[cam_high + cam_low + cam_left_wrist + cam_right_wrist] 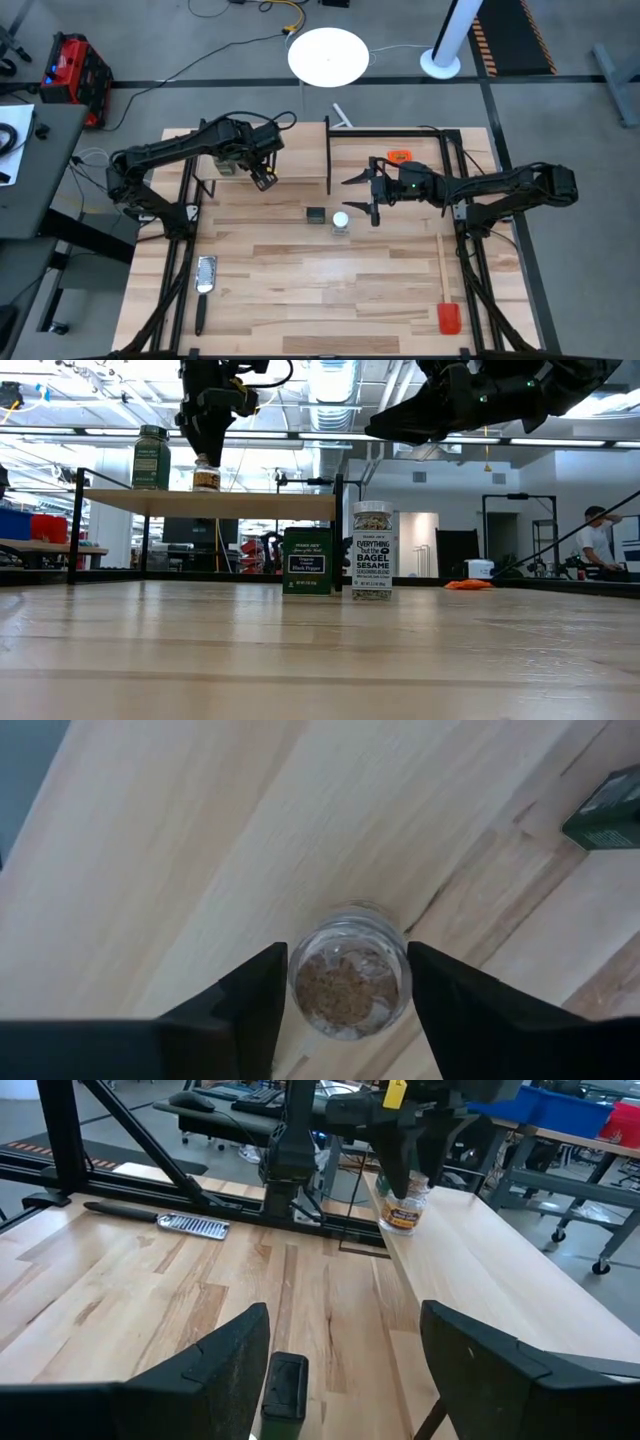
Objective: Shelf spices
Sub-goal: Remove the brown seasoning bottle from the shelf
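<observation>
The table (330,290) is a butcher-block top of pale and reddish wood strips, framed by black metal rails. At its far side stands the shelf (210,504), a light-wood plank on a thin black frame. On the plank's left end sits the green-lidded jar (151,457), and just right of it the brownish jar (348,982). The left gripper (345,988) hangs over that jar, its fingers (250,1000) closed against the jar on either side, gripping it. On the table in front of the shelf stand the black tin (307,561) and, just to its right, the clear jar (372,550) with a white lid. The right gripper (372,195) hovers above the table just beyond the clear jar, jaws spread wide and empty. A metal grater (206,273) lies near left, a red-headed spatula (446,300) near right, an orange tag (400,156) far right. The floor is grey concrete with cables, a round white base (328,55) and a red toolbox (72,68). A person (598,540) sits at the far right of the room
</observation>
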Motion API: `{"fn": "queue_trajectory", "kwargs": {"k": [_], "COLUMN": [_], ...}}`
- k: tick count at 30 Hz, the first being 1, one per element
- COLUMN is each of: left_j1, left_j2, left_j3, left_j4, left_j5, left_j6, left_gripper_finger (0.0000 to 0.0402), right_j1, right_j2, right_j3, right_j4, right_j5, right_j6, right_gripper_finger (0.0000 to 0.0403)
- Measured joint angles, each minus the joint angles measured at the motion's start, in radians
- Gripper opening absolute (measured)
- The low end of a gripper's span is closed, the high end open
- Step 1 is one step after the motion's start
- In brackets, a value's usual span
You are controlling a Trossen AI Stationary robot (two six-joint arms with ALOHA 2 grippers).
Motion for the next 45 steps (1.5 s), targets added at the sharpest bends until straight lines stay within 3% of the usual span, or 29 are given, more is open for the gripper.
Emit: {"fn": "queue_trajectory", "kwargs": {"k": [13,23,31,45], "left_j1": [-0.005,-0.016,-0.018,-0.018], "left_j2": [-0.001,-0.004,-0.003,-0.002], "left_j3": [0.000,0.002,0.001,-0.050], "left_j4": [0.000,0.003,0.004,0.075], "left_j5": [0.002,0.009,0.011,0.027], "left_j6": [0.011,0.026,0.007,-0.028], "left_gripper_finger": [0.0165,0.0119,0.0133,0.0195], "right_j1": [0.000,0.000,0.000,0.000], "right_j2": [0.000,0.000,0.000,0.000], "right_j3": [0.000,0.000,0.000,0.000], "right_j4": [-0.002,-0.008,-0.008,-0.019], "right_j5": [0.000,0.000,0.000,0.000], "right_j6": [0.000,0.000,-0.001,-0.002], "right_gripper_finger": [0.0260,0.0260,0.0260,0.0260]}}
